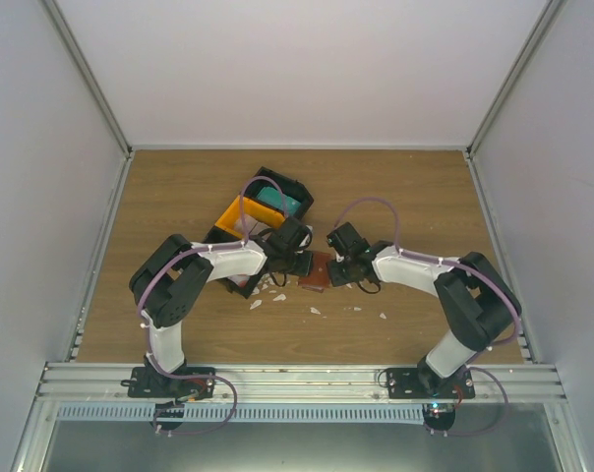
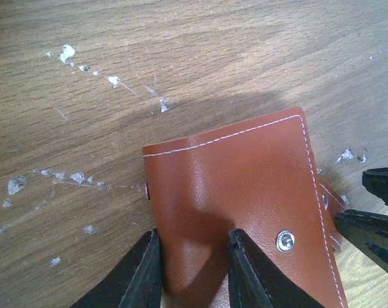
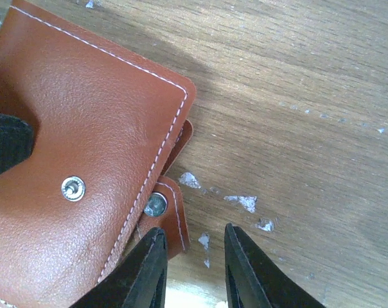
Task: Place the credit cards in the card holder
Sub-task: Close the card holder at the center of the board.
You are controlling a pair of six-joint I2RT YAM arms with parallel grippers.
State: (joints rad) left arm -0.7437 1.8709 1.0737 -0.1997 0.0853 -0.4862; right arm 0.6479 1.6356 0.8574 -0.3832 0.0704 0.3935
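Observation:
The reddish-brown leather card holder lies on the wooden table between my two grippers. In the left wrist view, my left gripper is still part open at the near left part of the card holder, and the leather isn't pinched between the fingers. In the right wrist view, my right gripper is open just above the table, with the holder's closing tab by its left finger. The card holder fills that view's left side. A teal card lies in the black bin. No other cards show.
A black bin and an orange bin stand behind the left arm. Small white scraps are scattered on the table in front of the holder. White walls enclose the table on three sides.

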